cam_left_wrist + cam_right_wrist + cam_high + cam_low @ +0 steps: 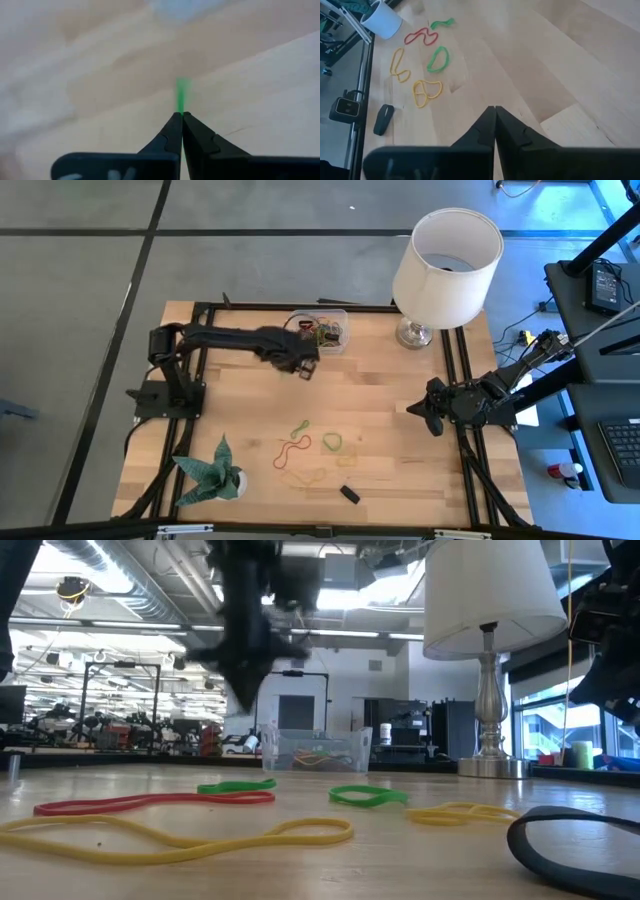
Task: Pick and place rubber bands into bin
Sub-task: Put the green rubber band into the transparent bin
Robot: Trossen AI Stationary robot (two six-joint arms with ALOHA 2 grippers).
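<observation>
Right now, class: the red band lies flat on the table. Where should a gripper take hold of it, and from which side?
Probably from straight above, at one bend of the red band. It lies flat and wavy on the table, so no side offers an edge; fingers could straddle a single strand. Its end away from the yellow band has more room.

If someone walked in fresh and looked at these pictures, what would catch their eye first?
Probably the tall white lamp at the table's far right corner, then the bright rubber bands scattered on the wood near the front edge. After that, the left gripper, shut on a green band, hovers just short of the bin; the right gripper waits shut at the right side.
</observation>
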